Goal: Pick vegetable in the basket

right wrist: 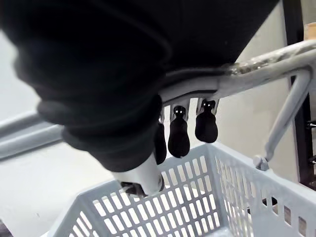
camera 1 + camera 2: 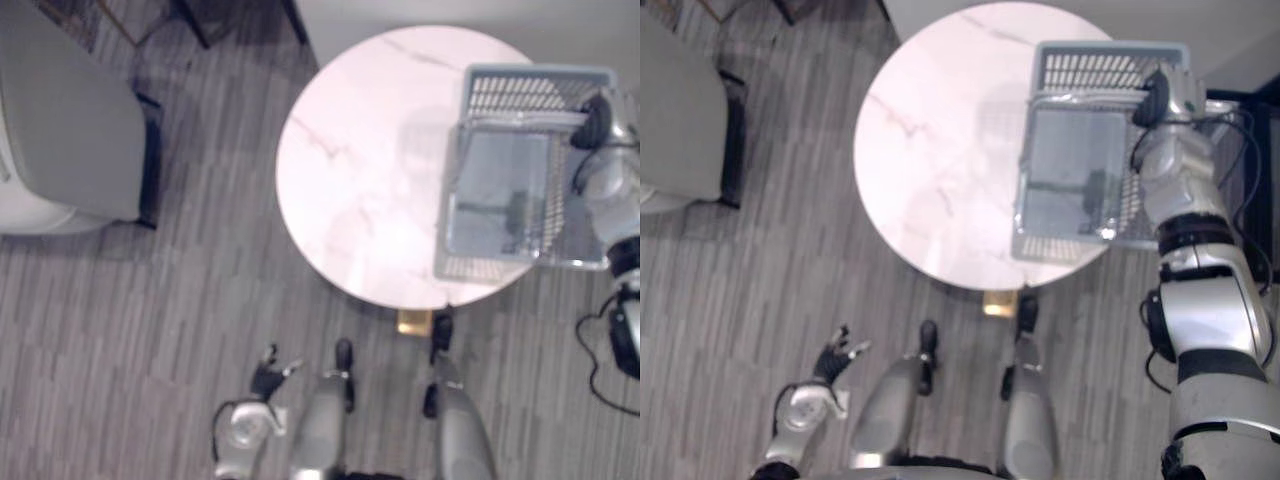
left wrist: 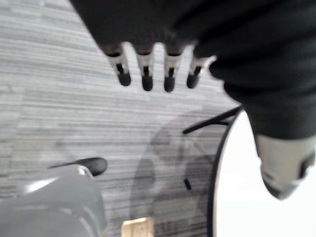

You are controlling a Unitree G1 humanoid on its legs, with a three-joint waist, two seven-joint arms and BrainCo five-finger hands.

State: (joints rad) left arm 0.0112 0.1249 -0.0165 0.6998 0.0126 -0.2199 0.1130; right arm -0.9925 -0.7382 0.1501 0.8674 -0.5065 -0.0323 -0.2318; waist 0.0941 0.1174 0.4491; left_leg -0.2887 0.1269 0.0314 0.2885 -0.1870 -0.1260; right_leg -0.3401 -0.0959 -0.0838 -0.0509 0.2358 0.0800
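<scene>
Holding the grey basket [image 2: 1100,70] by its handle [image 1: 266,61], my right hand [image 2: 1165,100] is curled round the bar, over the table's [image 2: 930,150] right edge. Light, stiff slotted plastic, I judge, apt to swing: mid-handle suits. My left hand [image 2: 268,378] hangs slack off the table's near side.

Pale grey basket [image 2: 1080,70] with slotted lattice walls, white table [image 2: 350,150] with faint marble veining, grey floor [image 2: 150,330] in streaked plank stripes, grey armchair [image 2: 70,130] edged dark, brass-yellow table foot [image 2: 413,321].
</scene>
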